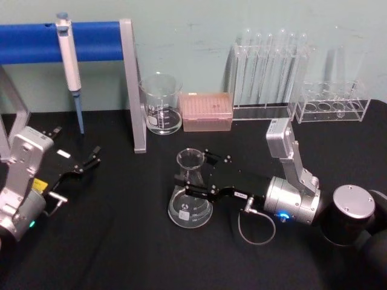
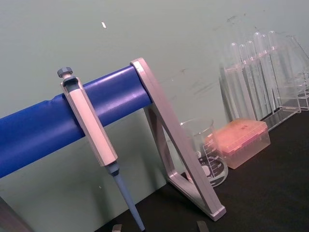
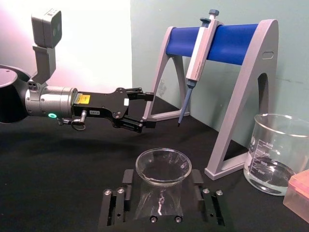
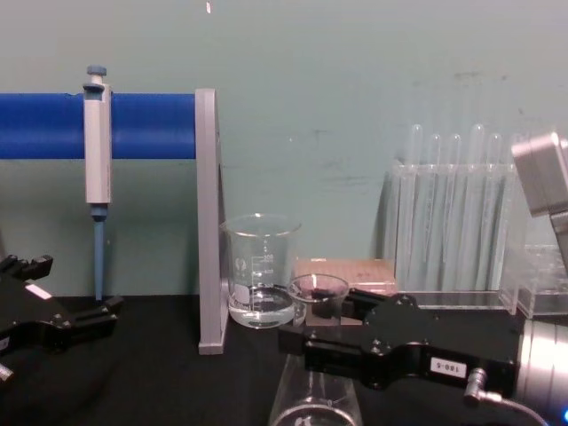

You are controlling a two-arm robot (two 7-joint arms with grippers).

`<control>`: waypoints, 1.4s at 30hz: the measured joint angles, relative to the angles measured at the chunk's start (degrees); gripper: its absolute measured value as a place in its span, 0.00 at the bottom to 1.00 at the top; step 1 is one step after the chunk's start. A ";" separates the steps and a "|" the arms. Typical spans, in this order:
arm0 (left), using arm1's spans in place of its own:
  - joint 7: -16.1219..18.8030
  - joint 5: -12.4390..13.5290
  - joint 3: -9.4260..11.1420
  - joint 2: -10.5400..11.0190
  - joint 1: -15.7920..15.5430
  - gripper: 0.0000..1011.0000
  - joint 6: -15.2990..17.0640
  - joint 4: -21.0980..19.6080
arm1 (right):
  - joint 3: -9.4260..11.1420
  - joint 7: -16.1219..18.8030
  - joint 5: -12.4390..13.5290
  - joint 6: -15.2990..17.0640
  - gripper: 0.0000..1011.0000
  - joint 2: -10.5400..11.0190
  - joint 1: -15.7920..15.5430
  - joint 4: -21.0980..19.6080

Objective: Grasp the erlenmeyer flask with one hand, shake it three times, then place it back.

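The erlenmeyer flask [image 1: 190, 208] is clear glass and stands upright on the black table near the middle. My right gripper [image 1: 192, 172] reaches in from the right at neck height. One finger sits on each side of the neck, with a narrow gap showing, and it is closing. In the right wrist view the flask's round rim [image 3: 161, 166] lies between the two black fingers [image 3: 128, 179]. The chest view shows the flask mouth [image 4: 317, 288] just above the right gripper [image 4: 311, 335]. My left gripper [image 1: 92, 158] rests open at the left, away from the flask.
A glass beaker [image 1: 161, 106] with a little liquid and a pink tip box [image 1: 207, 112] stand behind the flask. Test tube racks [image 1: 271, 75] line the back right. A blue-barred stand [image 1: 134, 84] holding a pipette [image 1: 69, 60] occupies the back left.
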 joint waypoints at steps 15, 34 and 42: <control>0.00 0.00 0.00 0.00 0.00 0.99 0.00 0.00 | 0.00 0.00 0.00 0.00 0.45 0.00 0.00 0.00; 0.00 0.00 0.00 0.00 0.00 0.99 0.00 0.00 | 0.00 0.00 0.00 0.00 0.45 0.00 0.00 0.00; 0.00 0.00 0.00 0.00 0.00 0.99 0.00 0.00 | 0.03 0.40 0.27 -0.35 0.45 -0.07 0.01 0.26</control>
